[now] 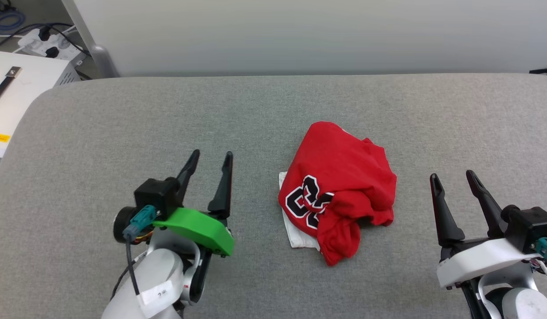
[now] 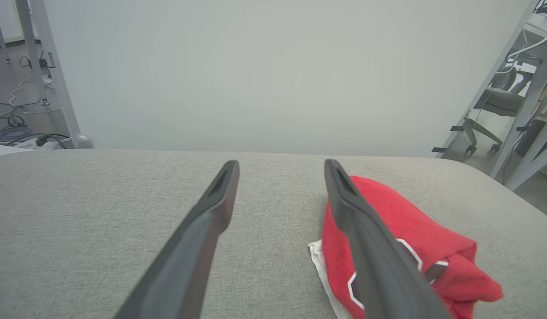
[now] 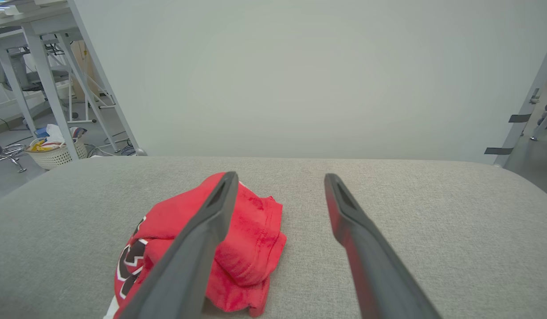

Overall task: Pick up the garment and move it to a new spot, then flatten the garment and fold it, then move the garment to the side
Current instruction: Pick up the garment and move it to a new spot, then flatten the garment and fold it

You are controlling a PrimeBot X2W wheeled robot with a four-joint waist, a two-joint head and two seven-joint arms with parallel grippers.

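Two end effectors meet us in the head view: the left end effector (image 1: pixel 212 153) at the lower left and the right end effector (image 1: pixel 451 174) at the lower right, each with two long dark fingers.

We count one desk (image 1: pixel 123 124), grey, cloth-covered and round-cornered. On it lies one garment (image 1: pixel 344 177), a red shirt crumpled into a heap near the middle of the desk, a little toward our right side. Black, white-outlined lettering shows on its front, and a strip of white fabric pokes out along its lower left edge. Off the desk we count one pale woven basket (image 3: pixel 56 155) on the floor and one white power strip (image 1: pixel 47 42) beyond the far left corner.

Both arms rise from the near edge, fingers pointing toward the far edge and leaning slightly inward. Our left end effector (image 2: pixel 281 163) stands spread with nothing between its fingers, and the garment (image 2: pixel 411 226) lies near, on its right, without touching it. Our right end effector (image 3: pixel 280 176) is likewise spread and empty, and the garment (image 3: pixel 251 230) lies apart on its left.
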